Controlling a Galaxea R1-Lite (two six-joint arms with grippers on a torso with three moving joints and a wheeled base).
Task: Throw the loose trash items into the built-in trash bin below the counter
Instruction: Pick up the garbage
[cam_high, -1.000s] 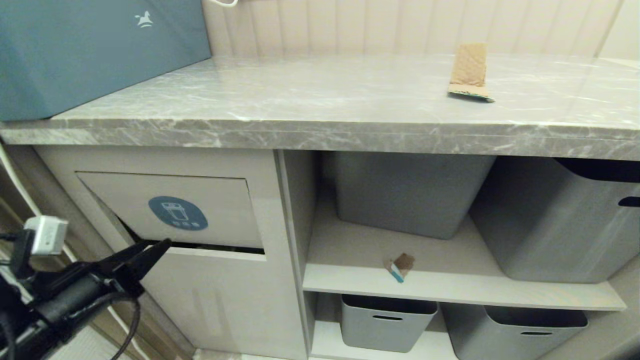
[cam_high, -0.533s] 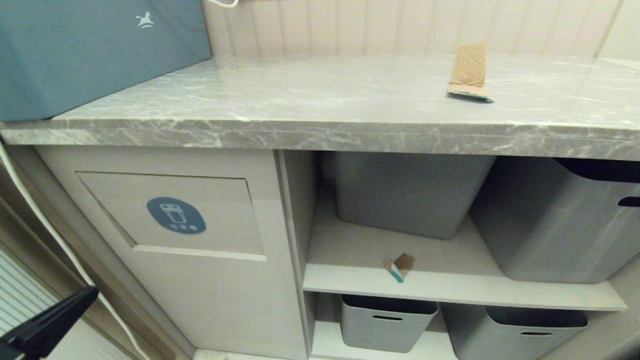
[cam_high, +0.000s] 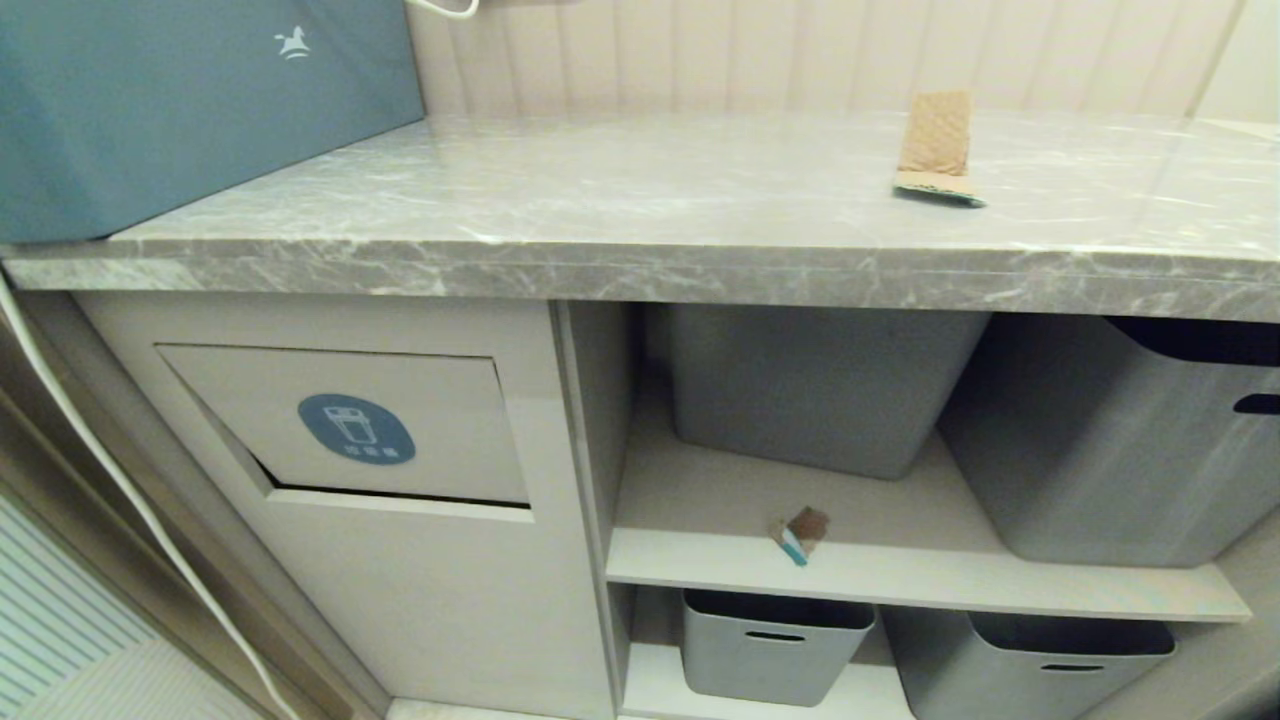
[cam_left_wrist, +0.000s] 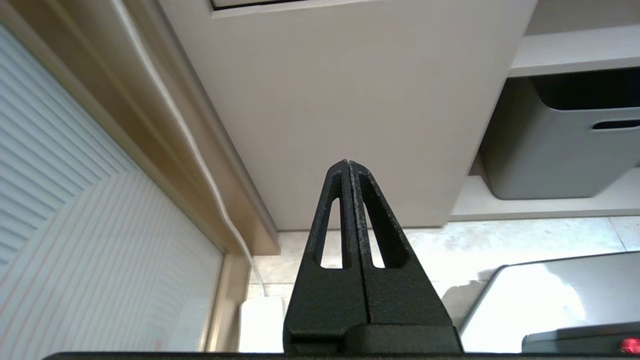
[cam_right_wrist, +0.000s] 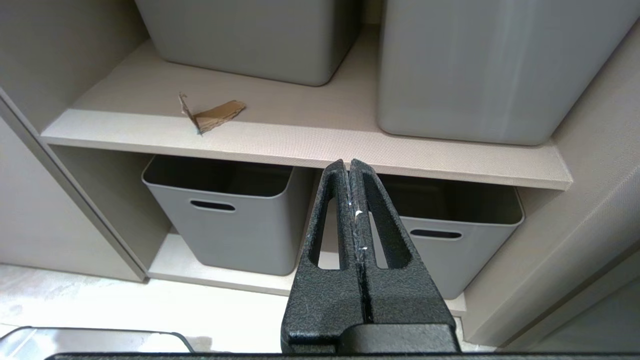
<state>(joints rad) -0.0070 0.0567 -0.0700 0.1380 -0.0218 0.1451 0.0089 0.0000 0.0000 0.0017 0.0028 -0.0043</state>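
**Stock of cabinet front, left arm gone from head view**

- Desk (cam_high: 640, 215): grey marble-patterned slab; landmark for all entries.
- Cardboard scrap, bent (cam_high: 937, 145): lying on the desk towards its right rear, unmoved.
- Cardboard scrap, tiny, teal edge (cam_high: 797, 534): on the shelf (cam_high: 900, 575) below the desk, in front of the grey storage tubs (cam_high: 820, 385), unmoved.
- Built-in trash bin (cam_high: 355, 425): below the desk's left end; flap with blue sticker shows a dark slit along its lower edge, where half a second ago it sat flush.
- Left gripper (cam_left_wrist: 346, 167): closed, empty; low before the cabinet panel under the flap; a second ago its tips were at the flap, now out of the head view.
- Right gripper (cam_right_wrist: 349, 167): closed, empty, parked facing the shelf.
- Teal box (cam_high: 190, 105): on the desk's left end.
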